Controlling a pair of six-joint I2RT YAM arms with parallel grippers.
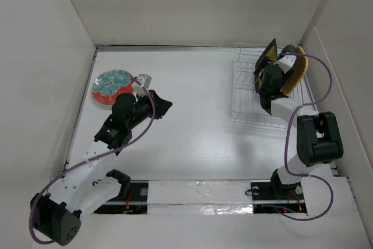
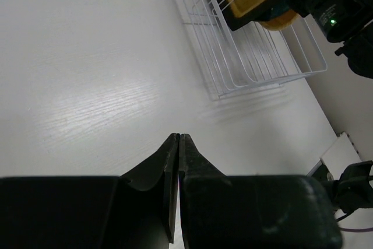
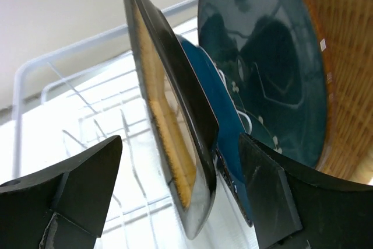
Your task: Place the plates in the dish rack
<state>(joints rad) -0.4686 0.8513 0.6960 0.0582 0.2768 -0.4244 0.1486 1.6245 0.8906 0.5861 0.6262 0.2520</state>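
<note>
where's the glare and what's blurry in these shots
Top view: glare on the shiny strip between the arm bases. Left wrist view: soft sheen on the table, left end effector dark and soft. Right wrist view: round dark plate shows reflections; the fingers are blurred.

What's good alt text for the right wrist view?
The right gripper, jaws open, straddles a black-rimmed mustard square plate standing on edge in the white wire dish rack. Close behind it stand a dark blue plate, a round grey-teal plate and an orange plate.
</note>
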